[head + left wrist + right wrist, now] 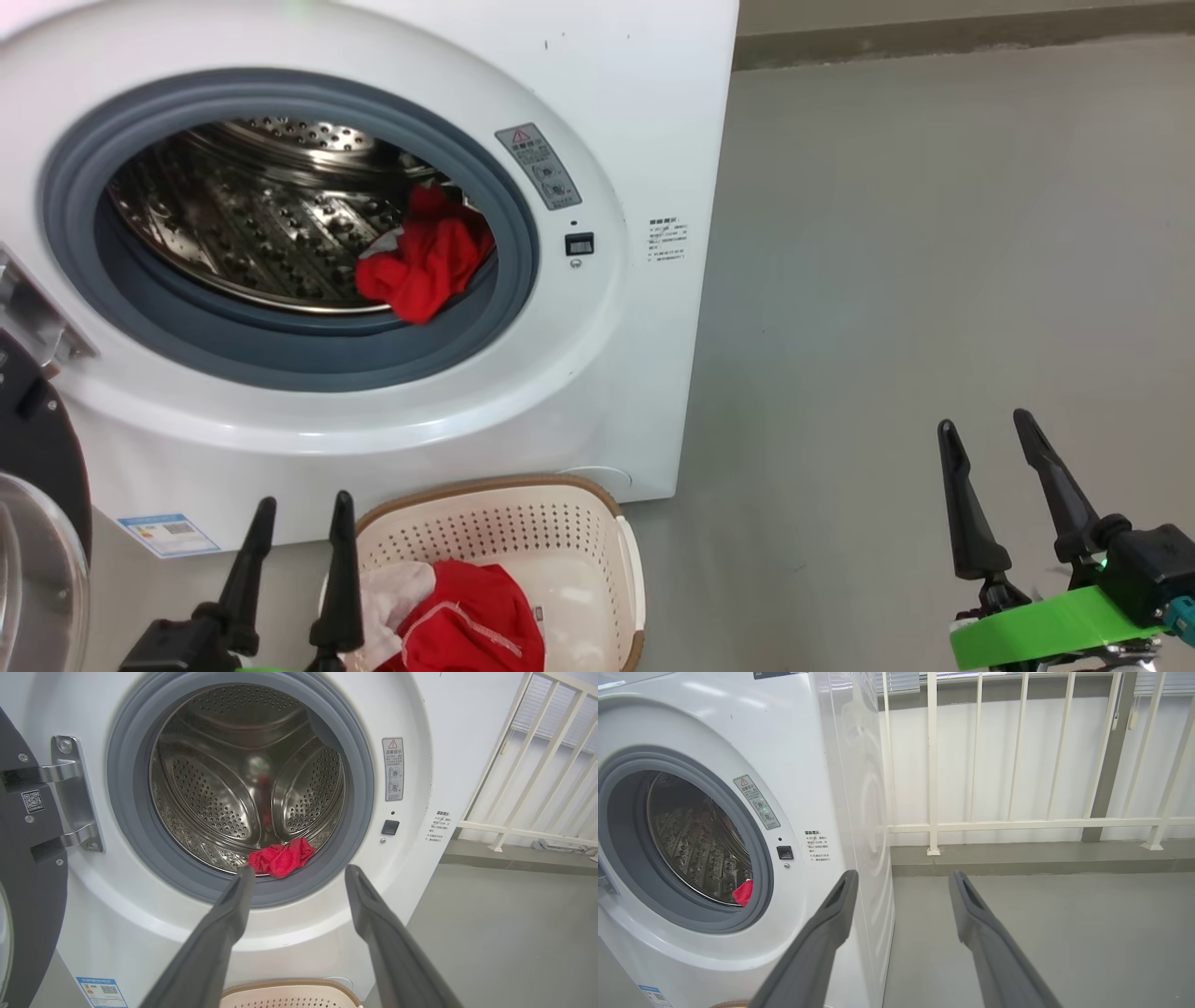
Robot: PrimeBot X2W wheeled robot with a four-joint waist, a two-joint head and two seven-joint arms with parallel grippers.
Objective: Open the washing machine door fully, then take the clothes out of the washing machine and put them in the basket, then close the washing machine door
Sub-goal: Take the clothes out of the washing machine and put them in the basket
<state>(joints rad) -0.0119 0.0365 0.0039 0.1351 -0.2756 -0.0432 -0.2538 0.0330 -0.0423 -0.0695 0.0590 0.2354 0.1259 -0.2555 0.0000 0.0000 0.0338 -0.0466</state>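
Note:
The white washing machine (616, 84) stands with its door (37, 467) swung open at the far left, black rim and glass showing. A red garment (429, 261) lies at the drum's front right lip, seen too in the left wrist view (280, 858) and as a red corner (743, 892) in the right wrist view. The cream basket (597, 523) sits on the floor before the machine, holding red clothes (476, 621) and a whitish cloth (392, 597). My left gripper (303, 509) is open, empty, beside the basket's left end. My right gripper (988, 425) is open and empty, over bare floor to the right.
Grey floor (934, 280) spreads right of the machine. A white railing (1017, 823) on a low kerb runs behind. The open door's hinge (70, 793) stands at the machine's left side.

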